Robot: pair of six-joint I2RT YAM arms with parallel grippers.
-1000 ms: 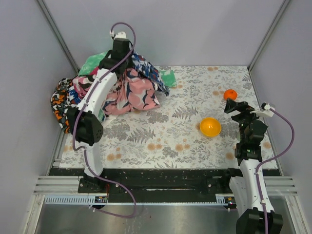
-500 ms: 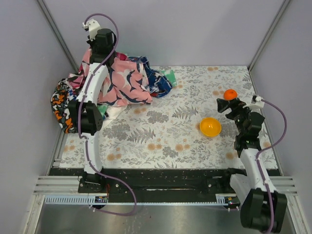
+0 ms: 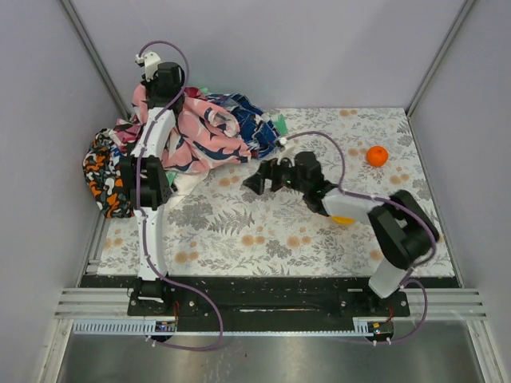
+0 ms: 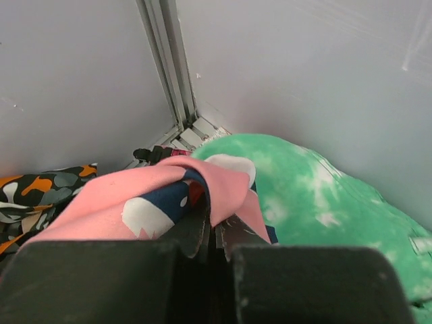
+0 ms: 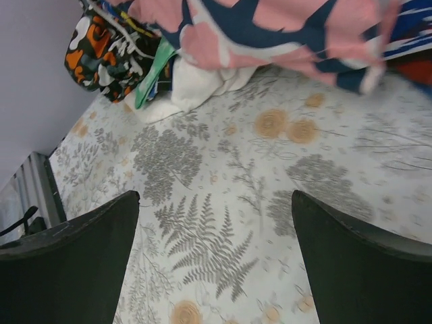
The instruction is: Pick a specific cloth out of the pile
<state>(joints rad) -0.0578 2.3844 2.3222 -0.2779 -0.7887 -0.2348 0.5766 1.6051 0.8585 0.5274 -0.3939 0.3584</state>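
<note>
Left claw (image 4: 214, 237): clamped on pink floral fabric cloth (image 3: 209, 137), held high at back-left corner above heap of colourful patterned cloths (image 3: 105, 171).
Right claw (image 5: 214, 202): jaws wide, holding nothing, above fern-print desk (image 3: 303, 231).
Plain white soft cloth (image 5: 194, 82): on desk at heap's near edge, partly beneath pink floral cloth.

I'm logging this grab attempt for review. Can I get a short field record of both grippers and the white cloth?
left gripper: shut on pink floral cloth, up by the far-left corner
right gripper: open, above the table, pointed at the pile
white cloth: peeking from under the pile, not gripped
</note>
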